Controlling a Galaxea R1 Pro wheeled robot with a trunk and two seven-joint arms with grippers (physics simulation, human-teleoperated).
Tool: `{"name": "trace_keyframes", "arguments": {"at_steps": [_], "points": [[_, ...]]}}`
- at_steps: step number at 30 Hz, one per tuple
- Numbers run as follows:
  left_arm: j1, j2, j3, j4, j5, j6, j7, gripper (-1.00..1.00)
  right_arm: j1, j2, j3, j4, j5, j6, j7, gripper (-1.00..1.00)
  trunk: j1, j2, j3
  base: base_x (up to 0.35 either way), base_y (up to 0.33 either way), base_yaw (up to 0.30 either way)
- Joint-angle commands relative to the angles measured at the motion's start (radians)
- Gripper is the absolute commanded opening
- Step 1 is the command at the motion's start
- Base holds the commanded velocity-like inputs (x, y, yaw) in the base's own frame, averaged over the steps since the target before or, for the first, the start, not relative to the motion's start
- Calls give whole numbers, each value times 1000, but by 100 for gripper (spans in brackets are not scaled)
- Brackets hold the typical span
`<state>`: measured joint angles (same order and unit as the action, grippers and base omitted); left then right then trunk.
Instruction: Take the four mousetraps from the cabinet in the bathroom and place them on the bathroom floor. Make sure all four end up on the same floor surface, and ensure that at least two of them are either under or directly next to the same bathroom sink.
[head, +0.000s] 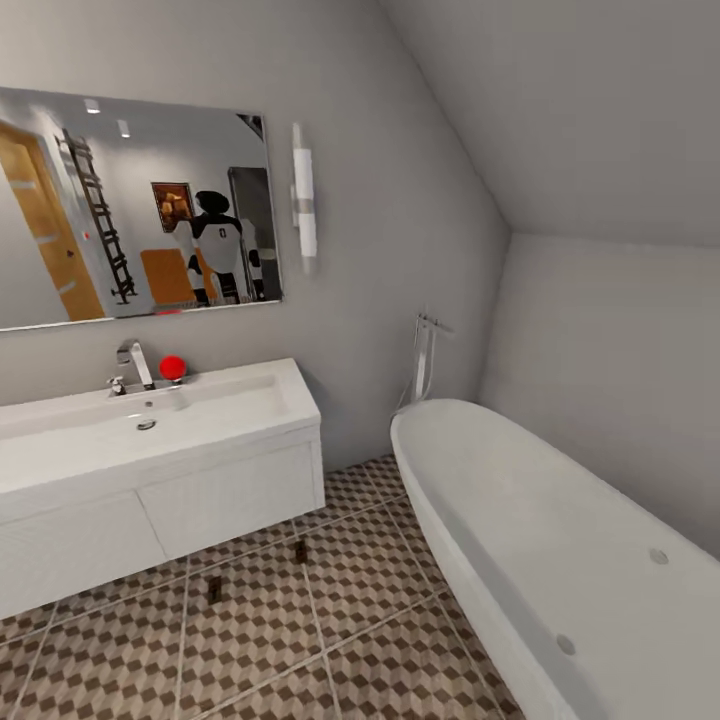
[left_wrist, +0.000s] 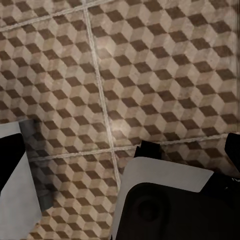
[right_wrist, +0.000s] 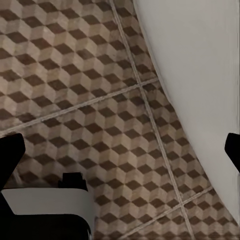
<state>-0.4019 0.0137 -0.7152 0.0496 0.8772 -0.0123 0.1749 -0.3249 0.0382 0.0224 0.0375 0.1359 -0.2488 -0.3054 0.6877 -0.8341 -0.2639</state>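
Left gripper (left_wrist: 120, 155), right gripper (right_wrist: 120, 150) apart, empty. Two mousetraps (head: 300, 550) near the sink (head: 230, 400) — fetch the rest, turning wide of the bathtub (head: 560, 530).

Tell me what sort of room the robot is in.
A bathroom: a white sink with a chrome tap sits under a wall mirror, and a white bathtub stands on the cube-patterned tiled floor.

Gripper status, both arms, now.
Left gripper: jaws spread wide, nothing between them, tiled floor beyond.
Right gripper: jaws spread wide, nothing held, floor and bathtub beyond.
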Motion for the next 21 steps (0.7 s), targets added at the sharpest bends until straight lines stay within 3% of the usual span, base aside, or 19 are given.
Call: {"name": "trace_keyframes", "arguments": {"at_steps": [1,21], "points": [[0,0,0,0,0,0,0,100,1,0,0,0,-1,0,0,100,0,0,0,0,0,-286],[0,4,-1,0,0,0,0,100,3,-3,-1,0,-2,0,0,100,0,0,0,0,0,-286]]}}
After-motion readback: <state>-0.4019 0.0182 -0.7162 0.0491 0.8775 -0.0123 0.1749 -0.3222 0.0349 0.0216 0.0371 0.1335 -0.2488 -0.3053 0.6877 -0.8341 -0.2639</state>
